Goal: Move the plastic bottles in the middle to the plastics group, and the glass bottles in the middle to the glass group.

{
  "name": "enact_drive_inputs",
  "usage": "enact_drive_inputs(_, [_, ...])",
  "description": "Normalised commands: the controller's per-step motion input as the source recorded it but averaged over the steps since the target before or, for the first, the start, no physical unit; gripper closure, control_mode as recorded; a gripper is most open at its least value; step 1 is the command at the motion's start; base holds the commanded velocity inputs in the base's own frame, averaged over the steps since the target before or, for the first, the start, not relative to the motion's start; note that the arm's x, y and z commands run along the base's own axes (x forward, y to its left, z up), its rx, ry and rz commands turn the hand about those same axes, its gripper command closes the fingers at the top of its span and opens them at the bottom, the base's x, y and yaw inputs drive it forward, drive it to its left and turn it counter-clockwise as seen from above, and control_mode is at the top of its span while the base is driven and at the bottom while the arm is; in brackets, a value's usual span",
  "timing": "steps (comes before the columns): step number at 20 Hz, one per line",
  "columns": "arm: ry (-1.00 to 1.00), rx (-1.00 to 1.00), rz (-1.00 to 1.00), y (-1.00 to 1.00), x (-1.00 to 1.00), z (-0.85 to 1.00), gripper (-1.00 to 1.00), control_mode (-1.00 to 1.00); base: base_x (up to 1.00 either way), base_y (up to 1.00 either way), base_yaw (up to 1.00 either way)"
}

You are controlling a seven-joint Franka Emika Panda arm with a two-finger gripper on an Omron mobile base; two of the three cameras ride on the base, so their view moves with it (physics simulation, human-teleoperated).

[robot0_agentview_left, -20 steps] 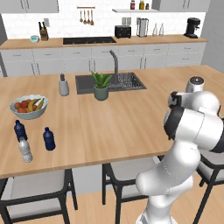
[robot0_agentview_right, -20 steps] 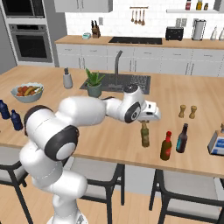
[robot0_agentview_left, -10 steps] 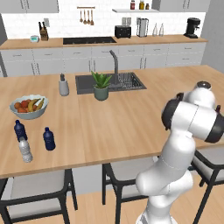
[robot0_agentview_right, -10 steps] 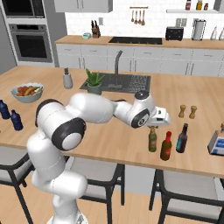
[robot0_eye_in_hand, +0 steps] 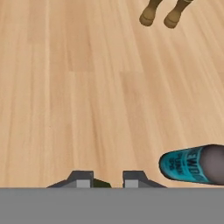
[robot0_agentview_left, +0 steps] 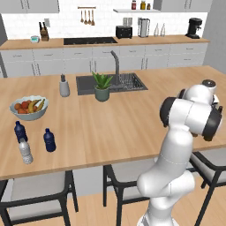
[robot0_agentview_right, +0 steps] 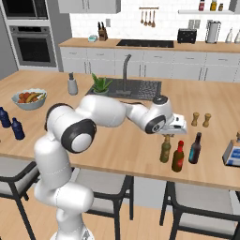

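Olive-green glass bottle (robot0_agentview_right: 165, 148) gripped at its neck by the closed gripper (robot0_agentview_right: 167, 136), standing upright on the wooden counter (robot0_agentview_right: 117, 140) near the front edge, at the right end. Just to its right, a brown bottle with a red neck (robot0_agentview_right: 178, 156), and beyond that a very dark bottle with a reddish top (robot0_agentview_right: 195, 148), all three close together in a row. Two small tan pepper mills (robot0_agentview_right: 200, 119) farther back on the counter, seen also at the top of the hand view (robot0_eye_in_hand: 159, 13). Between the dark fingertips (robot0_eye_in_hand: 82, 179) in the hand view, a sliver of green; off to the right, a teal-labelled can-like shape (robot0_eye_in_hand: 192, 164), identity unclear. Far at the left end of the counter, two dark blue plastic bottles (robot0_agentview_left: 49, 140) and (robot0_agentview_left: 19, 131) beside a clear ribbed water bottle (robot0_agentview_left: 25, 150), near a fruit bowl (robot0_agentview_left: 29, 108). Sink (robot0_agentview_left: 110, 82) and a potted plant (robot0_agentview_left: 102, 86) mid-counter.
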Motion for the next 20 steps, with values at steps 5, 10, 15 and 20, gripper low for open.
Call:
enact_drive_inputs(5, [0.00, 0.00, 0.00, 0.01, -0.17, -0.36, 1.00, -1.00, 0.00, 0.00, 0.00])
enact_drive_inputs(10, [0.00, 0.00, 0.00, 0.01, -0.11, -0.25, -1.00, -1.00, 0.00, 0.00, 0.00])
enact_drive_inputs(15, [0.01, 0.00, 0.00, 0.04, -0.05, -0.03, -1.00, -1.00, 0.00, 0.00, 0.00])
enact_drive_inputs(20, [0.00, 0.00, 0.00, 0.06, -0.03, 0.20, -1.00, -1.00, 0.00, 0.00, 0.00])
